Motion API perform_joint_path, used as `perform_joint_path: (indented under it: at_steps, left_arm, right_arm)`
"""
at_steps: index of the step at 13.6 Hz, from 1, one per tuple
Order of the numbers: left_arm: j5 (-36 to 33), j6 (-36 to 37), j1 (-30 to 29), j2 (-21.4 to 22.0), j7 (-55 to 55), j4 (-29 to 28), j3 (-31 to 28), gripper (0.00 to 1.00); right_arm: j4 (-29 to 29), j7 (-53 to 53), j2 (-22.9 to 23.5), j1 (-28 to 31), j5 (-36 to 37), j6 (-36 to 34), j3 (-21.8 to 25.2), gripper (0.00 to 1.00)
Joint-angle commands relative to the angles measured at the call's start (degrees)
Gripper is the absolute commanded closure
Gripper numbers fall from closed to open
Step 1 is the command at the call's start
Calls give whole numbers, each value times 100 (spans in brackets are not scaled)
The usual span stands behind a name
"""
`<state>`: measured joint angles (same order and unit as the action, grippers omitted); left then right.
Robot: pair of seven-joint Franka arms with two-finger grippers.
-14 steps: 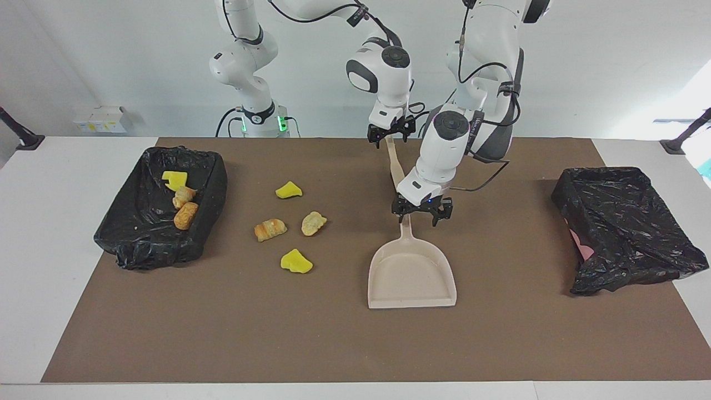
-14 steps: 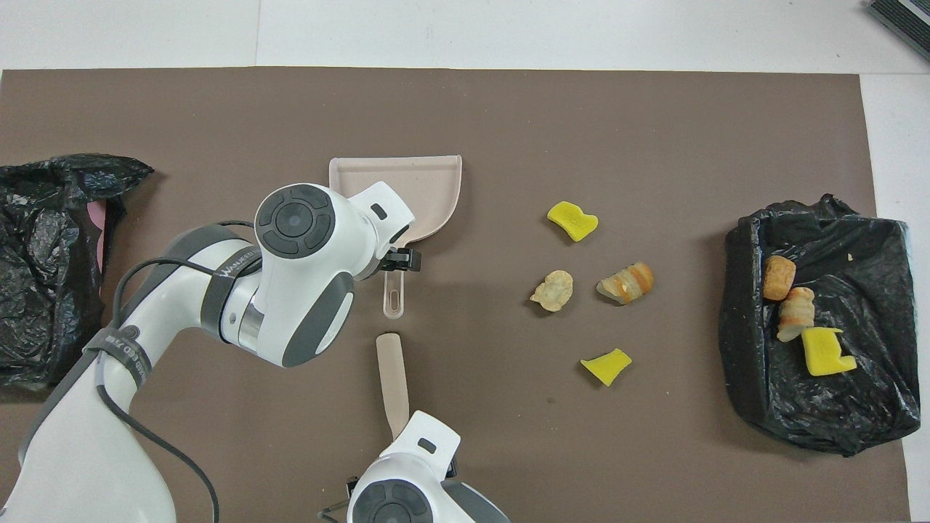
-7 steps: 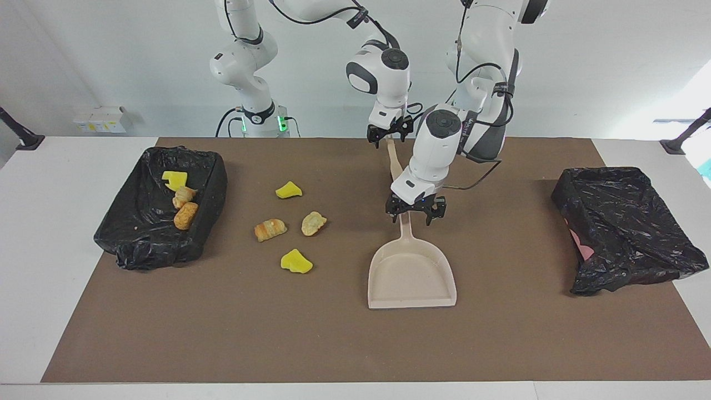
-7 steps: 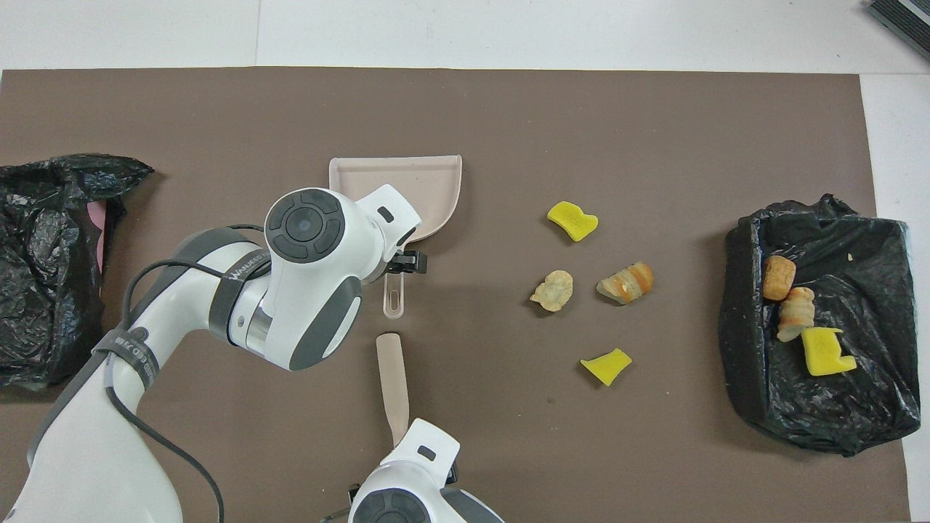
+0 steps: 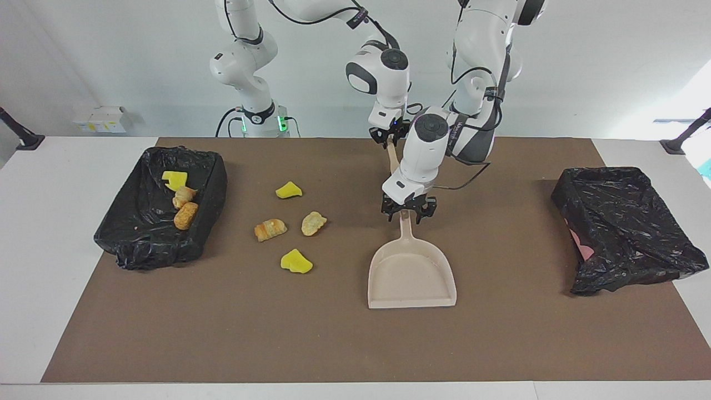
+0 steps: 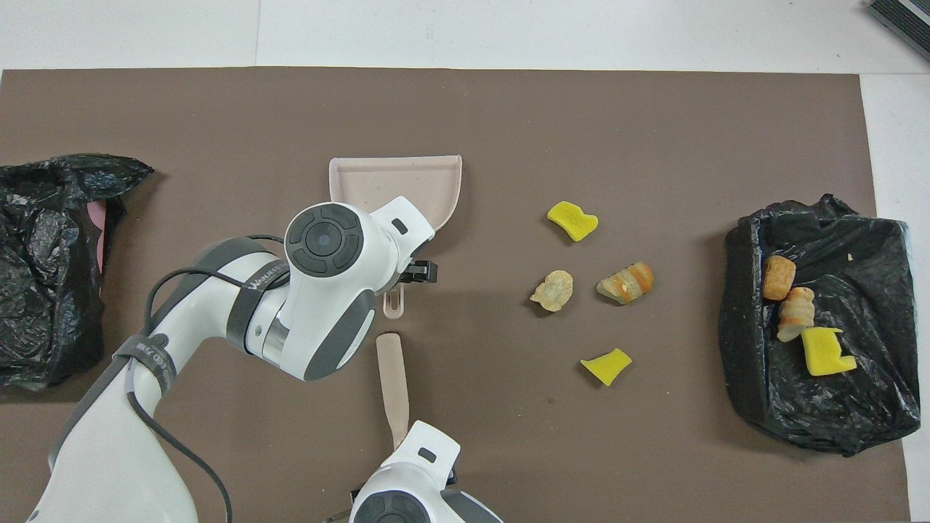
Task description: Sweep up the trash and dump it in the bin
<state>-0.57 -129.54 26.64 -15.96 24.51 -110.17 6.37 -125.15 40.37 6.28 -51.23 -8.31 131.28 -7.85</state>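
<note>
Trash [image 5: 293, 225] — four loose scraps — lies beside the dustpan [image 5: 412, 275], toward the right arm's end. Right gripper [image 5: 392, 137] grips the brush handle [image 6: 392, 388]; left gripper [image 5: 407, 212] straddles the dustpan's handle, grip uncertain.

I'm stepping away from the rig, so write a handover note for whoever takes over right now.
Right claw: shut on the brush handle, near the robots.
Left claw: at the dustpan handle; grip not confirmed.
Dustpan: flat on the mat, nothing in it.
Done: three scraps in the lined bin at the right arm's end.
Left: four scraps lie between dustpan and bin; sweep and dump them.
</note>
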Motion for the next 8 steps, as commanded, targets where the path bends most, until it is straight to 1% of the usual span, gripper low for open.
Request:
perform_joint_path:
  at_steps: [1,4,6,8]
  left_arm:
    - [-372,-63,16,5,10,-14,-74,100]
    - [-531,-72,-80,-4,-68,30,-83,100]
    - [-601,7,-264,57,-296,153,-92,100]
    - [-602,313,-475,84,-708,398,-92,100]
  right_arm:
    - [-62,6,-74,26,-4,143,12,100]
    - [-62,23,-206,61,-4,99,38,100]
    - [-97,15,-530,296,13,-58,38,100]
    - [-97,6,-907,578,40,-488,47,100]
